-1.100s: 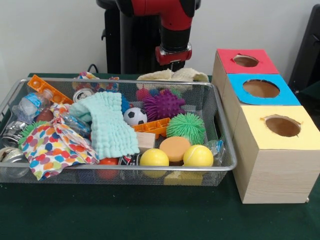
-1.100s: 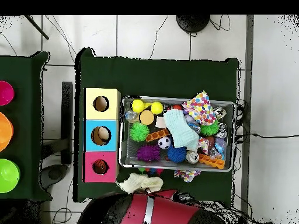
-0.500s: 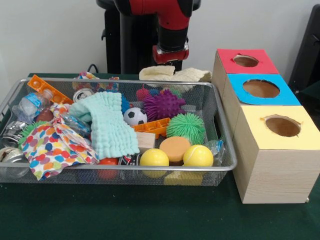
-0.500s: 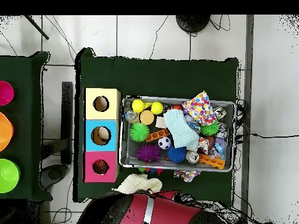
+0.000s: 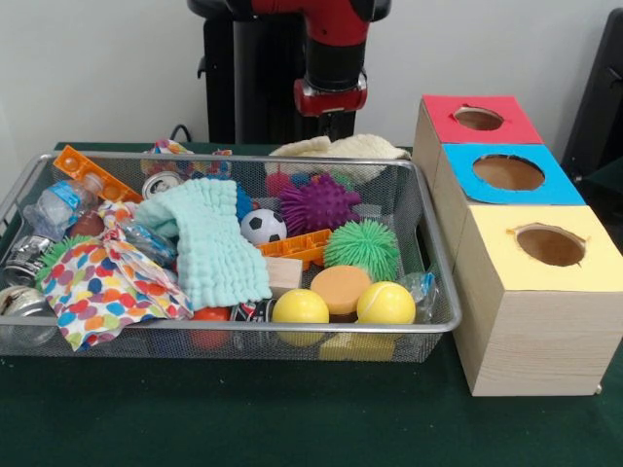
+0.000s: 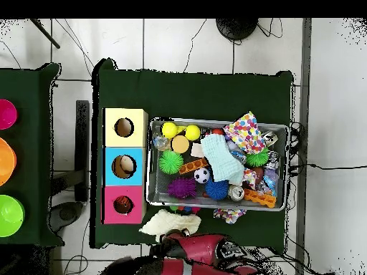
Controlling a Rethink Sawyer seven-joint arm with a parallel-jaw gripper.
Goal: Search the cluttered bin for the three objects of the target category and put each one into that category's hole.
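My gripper (image 5: 331, 125) hangs just above a cream, crumpled terry cloth (image 5: 336, 149) that lies outside the silver wire-mesh bin (image 5: 435, 255), by the rim nearest me. Whether the cloth is pinched or merely under me I cannot tell, since the wrist hides the tips. The cloth was already lying there earlier and is not yet on its way toward 1 of the 3 wooden boxes beside me: the red-topped box (image 5: 506, 129) is nearest my tool, the blue-topped box (image 5: 560, 188) is farther, and the yellow-topped box (image 5: 574, 277) is farthest of all.

Other soft candidates stay in the bin, well away from my tool: a mint-green folded washcloth (image 5: 214, 248) draped over the pile, and a multicoloured polka-dot fabric (image 5: 97, 287) beyond it.

My red and black arm (image 5: 336, 44) comes straight down, wrist vertical. From overhead, the arm (image 6: 193, 251) bends low over the table edge next to the cloth (image 6: 168, 223).
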